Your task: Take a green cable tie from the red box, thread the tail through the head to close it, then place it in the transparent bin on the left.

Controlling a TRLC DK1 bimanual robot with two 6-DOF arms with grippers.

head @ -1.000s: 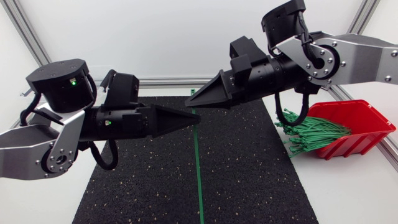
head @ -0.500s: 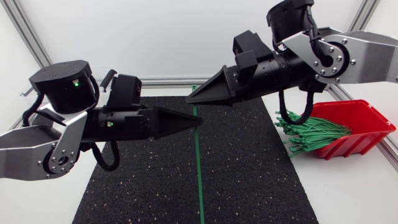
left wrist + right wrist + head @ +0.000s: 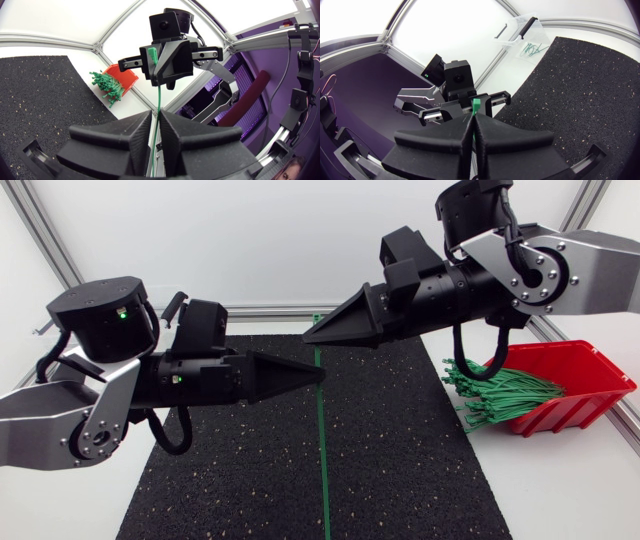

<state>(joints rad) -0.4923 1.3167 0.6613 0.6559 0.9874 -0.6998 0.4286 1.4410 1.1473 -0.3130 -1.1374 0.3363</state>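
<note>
- Head cam: overhead, looking down on mat, left arm, right arm.
- Left wrist cam: close behind left gripper, facing right gripper.
- Right wrist cam: the reverse; all three share the mat.

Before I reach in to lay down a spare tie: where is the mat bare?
Bare mat lies on both sides of the green cable tie, in front of the left tool; the right patch ends at the ties spilling from the red box. Crowded: where that tool meets the right tool.

Left arm and right arm have silver-grey screwed links, black joints, black cables.
</note>
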